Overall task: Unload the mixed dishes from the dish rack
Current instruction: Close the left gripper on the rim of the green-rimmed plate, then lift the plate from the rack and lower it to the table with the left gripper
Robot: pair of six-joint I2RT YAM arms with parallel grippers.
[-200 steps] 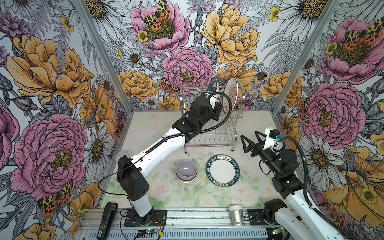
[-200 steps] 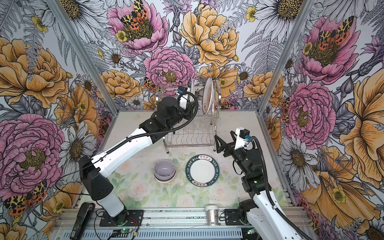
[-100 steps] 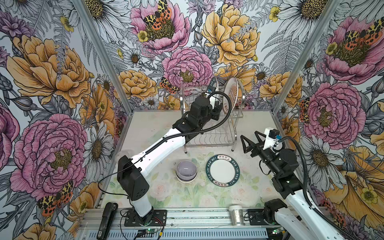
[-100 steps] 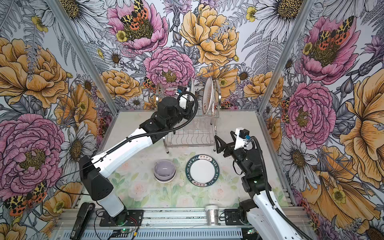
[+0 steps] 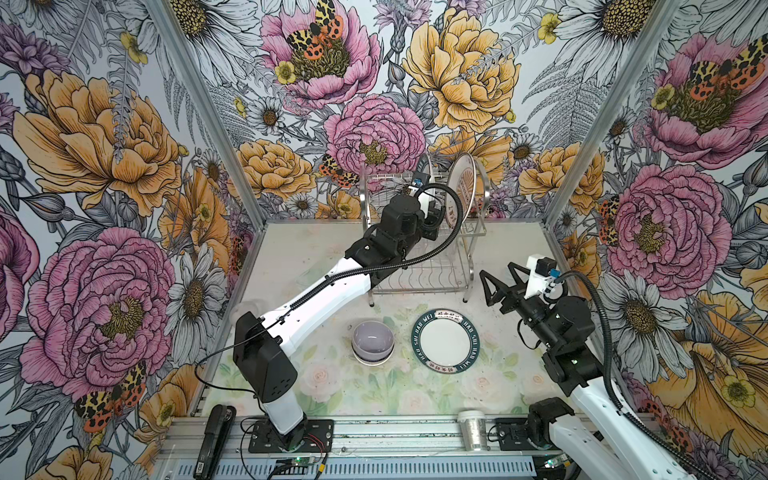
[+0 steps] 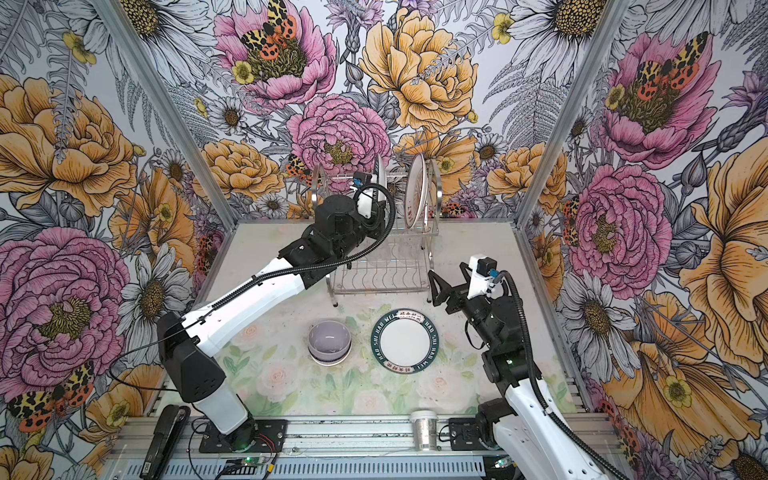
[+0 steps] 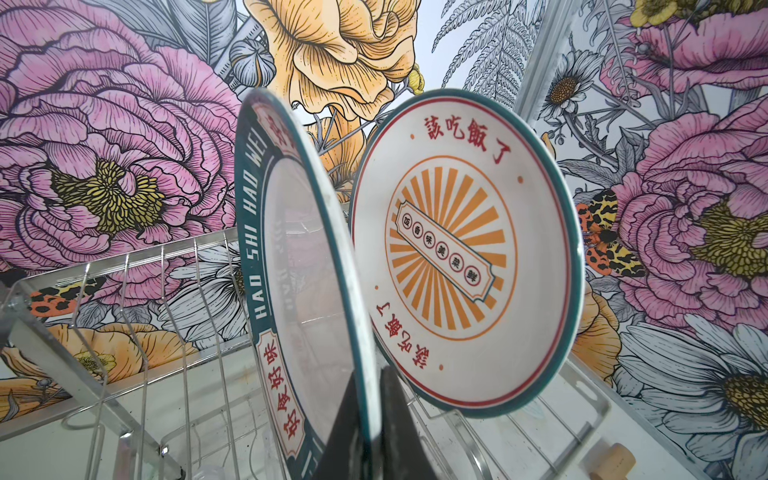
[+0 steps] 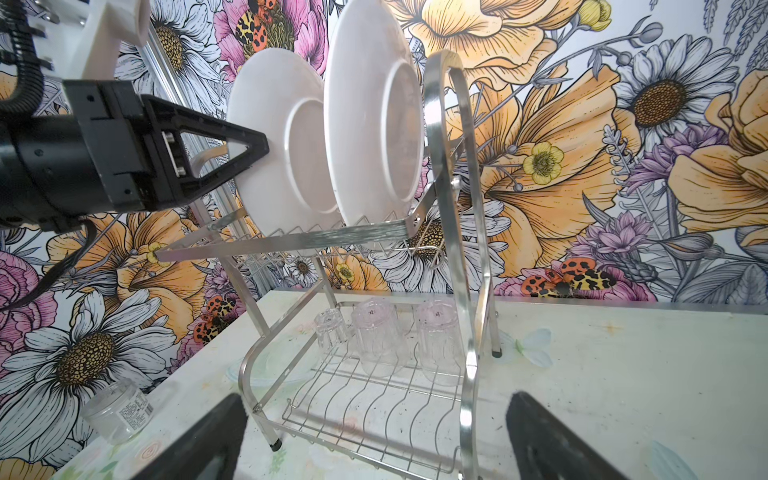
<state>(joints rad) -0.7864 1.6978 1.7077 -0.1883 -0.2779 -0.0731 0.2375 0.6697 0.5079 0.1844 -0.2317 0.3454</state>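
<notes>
Green-rimmed plate (image 7: 299,270) stands on edge in a slot of the dish rack's (image 8: 449,166) upper tier, just beside the sunburst plate (image 7: 457,249). Left gripper (image 7: 370,374) is pinched narrow on its rim, probably because the slots leave only the edge reachable. Right gripper (image 5: 497,272) hangs wide and empty near the rack's front. Lavender bowl (image 5: 372,341) and matching plate (image 5: 445,340) lie unloaded on the table.

The green-rimmed plate (image 7: 291,270) reads "HAO SHI HAO WEI", sunburst plate (image 7: 457,249) "該吃飯了".
</notes>
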